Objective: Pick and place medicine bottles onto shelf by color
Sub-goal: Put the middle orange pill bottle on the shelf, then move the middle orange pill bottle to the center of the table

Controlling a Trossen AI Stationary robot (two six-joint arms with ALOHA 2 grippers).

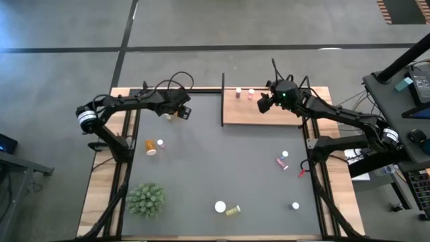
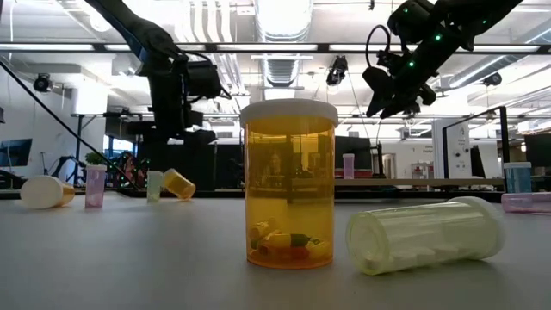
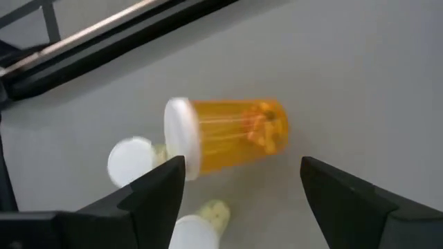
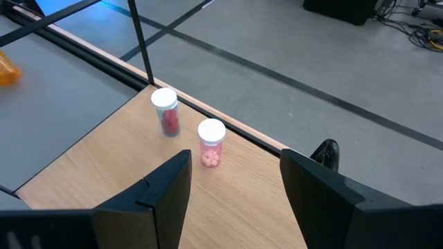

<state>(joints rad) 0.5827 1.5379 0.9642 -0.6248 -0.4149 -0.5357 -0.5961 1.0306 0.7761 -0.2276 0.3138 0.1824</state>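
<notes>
My left gripper (image 3: 239,200) is open and hangs above an orange bottle (image 3: 228,135) that lies on its side on the dark mat at the far left (image 1: 168,116). Its fingers stand on either side of the bottle, clear of it. A white-capped bottle (image 3: 131,160) and a yellow-green one (image 3: 201,225) stand next to it. My right gripper (image 4: 235,187) is open and empty above the wooden shelf (image 1: 282,117). A red bottle (image 4: 166,114) and a pink bottle (image 4: 211,142) stand upright on the shelf's far left part.
More bottles are on the mat: an orange one on its side (image 1: 151,146) at the left, an upright orange one (image 2: 290,185) and a yellow-green one on its side (image 2: 426,234) at the near edge, a pink one (image 1: 282,162) and a white one (image 1: 295,206) at the right. A spiky plant (image 1: 146,199) stands near left.
</notes>
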